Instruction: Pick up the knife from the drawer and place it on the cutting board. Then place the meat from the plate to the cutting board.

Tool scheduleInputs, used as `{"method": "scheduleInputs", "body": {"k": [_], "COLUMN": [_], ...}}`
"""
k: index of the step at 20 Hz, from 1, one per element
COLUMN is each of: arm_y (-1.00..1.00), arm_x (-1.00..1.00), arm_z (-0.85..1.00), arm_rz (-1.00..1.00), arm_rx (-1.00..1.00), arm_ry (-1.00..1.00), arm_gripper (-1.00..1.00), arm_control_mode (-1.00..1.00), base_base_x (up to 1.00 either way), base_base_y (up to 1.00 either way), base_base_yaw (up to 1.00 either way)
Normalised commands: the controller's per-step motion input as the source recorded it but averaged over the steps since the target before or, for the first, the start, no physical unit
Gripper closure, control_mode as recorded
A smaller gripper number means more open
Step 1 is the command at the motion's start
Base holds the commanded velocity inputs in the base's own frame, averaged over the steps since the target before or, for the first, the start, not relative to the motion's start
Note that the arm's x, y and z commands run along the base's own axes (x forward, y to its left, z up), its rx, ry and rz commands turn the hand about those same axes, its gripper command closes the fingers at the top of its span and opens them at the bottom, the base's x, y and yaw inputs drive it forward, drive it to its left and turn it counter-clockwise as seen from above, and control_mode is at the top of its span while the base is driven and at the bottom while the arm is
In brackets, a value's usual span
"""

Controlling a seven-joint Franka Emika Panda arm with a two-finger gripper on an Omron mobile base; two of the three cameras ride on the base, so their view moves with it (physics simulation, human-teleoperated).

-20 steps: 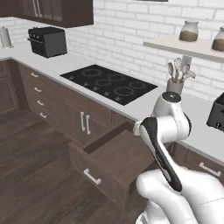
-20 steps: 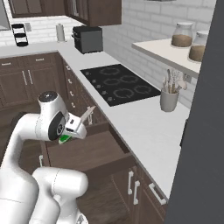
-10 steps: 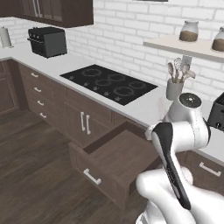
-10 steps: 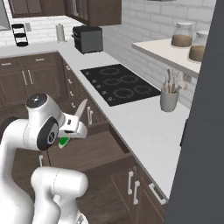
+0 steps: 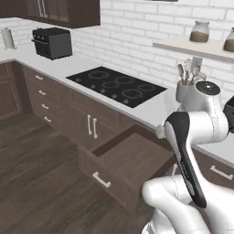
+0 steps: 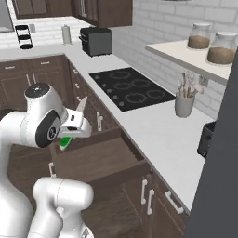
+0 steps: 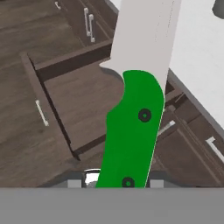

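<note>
The tool [image 6: 74, 126] is clamped on the knife [image 7: 131, 127] by its green handle, the pale blade running straight out beyond the tips. Below it the drawer [image 6: 100, 160] stands pulled open under the white counter [image 6: 153, 128], with the black cooktop [image 6: 132, 90] farther along.

White counter [image 6: 153, 125]: utensil crock [image 6: 184, 105], black oven [image 5: 51, 42] on it.

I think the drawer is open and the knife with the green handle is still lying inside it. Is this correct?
Not quite. The drawer is open, but the knife is not lying inside it: the gripper holds it by the green handle, lifted above the drawer. The hand view shows the knife in the grip, with the drawer's bare wooden floor below it; the right base view shows the blade pointing up beside the arm.
</note>
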Motion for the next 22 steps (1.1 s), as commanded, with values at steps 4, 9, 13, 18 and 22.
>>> {"method": "scheduleInputs", "body": {"k": [4, 9, 13, 18, 22], "arm_y": [0.0, 0.0, 0.0, 0.0, 0.0], "arm_x": [0.0, 0.0, 0.0, 0.0, 0.0], "arm_z": [0.0, 0.0, 0.0, 0.0, 0.0], "arm_rz": [0.0, 0.0, 0.0, 0.0, 0.0], "arm_rx": [0.0, 0.0, 0.0, 0.0, 0.0], "arm_ry": [0.0, 0.0, 0.0, 0.0, 0.0], "arm_gripper": [1.0, 1.0, 1.0, 1.0, 1.0], "arm_control_mode": [1.0, 1.0, 1.0, 1.0, 1.0], "base_base_x": [-1.0, -0.4, 0.11, 0.05, -0.02], "base_base_y": [0.57, 0.59, 0.26, 0.27, 0.43], "base_base_yaw": [0.01, 0.23, 0.51, 0.61, 0.69]}}
